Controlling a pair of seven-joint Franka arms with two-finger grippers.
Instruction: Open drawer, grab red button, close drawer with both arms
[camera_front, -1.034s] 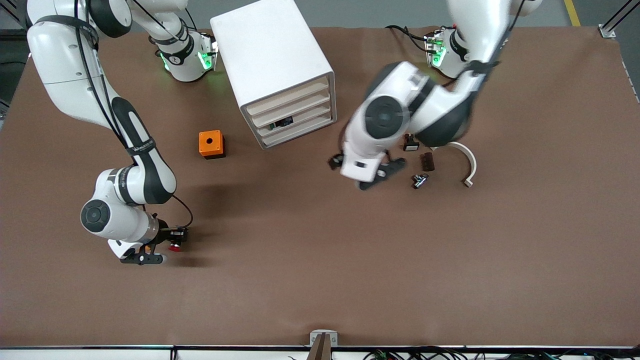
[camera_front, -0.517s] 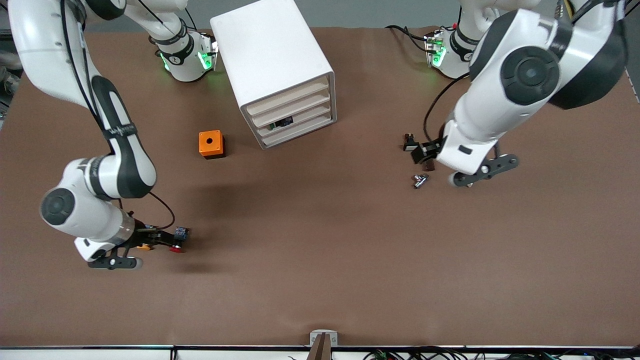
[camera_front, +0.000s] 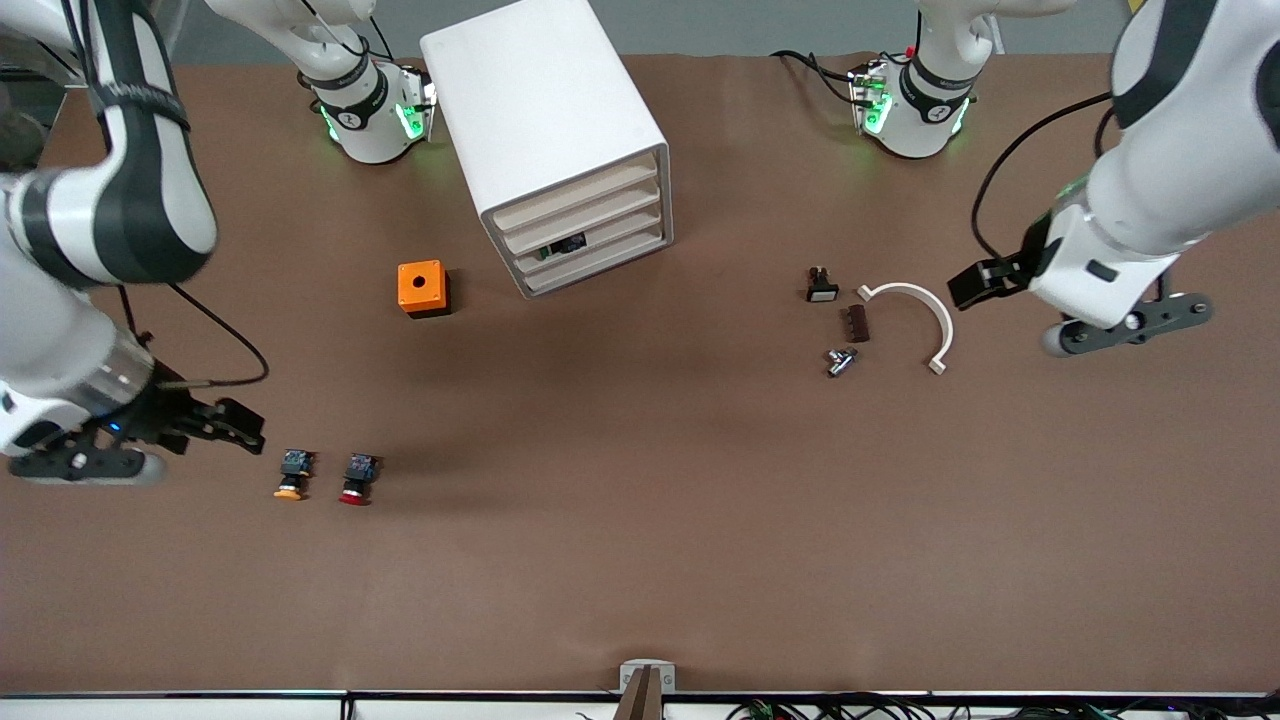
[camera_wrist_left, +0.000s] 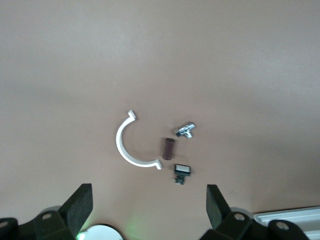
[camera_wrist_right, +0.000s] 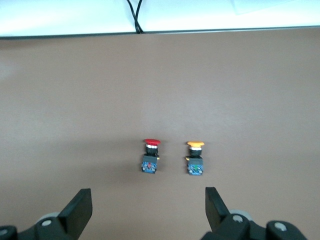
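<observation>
The button (camera_front: 356, 479) is seen lying on the brown surface (camera_front: 640, 520), its red cap turned toward the front camera, just beside a like button with an orange cap (camera_front: 291, 476) and nearer to the front camera than the orange cube (camera_front: 422, 288). The right pincer (camera_front: 205, 428) is held wide open and empty above the surface, near the two buttons. The left pincer (camera_wrist_left: 150, 210) is likewise spread wide and empty, over the surface near the white curved piece (camera_front: 920, 320). All four drawer fronts of the white cabinet (camera_front: 545, 130) are seen flush; the drawer (camera_front: 590, 262) is shut.

red button (camera_front: 355, 477) on table, beside orange-capped button (camera_front: 292, 474).
</observation>
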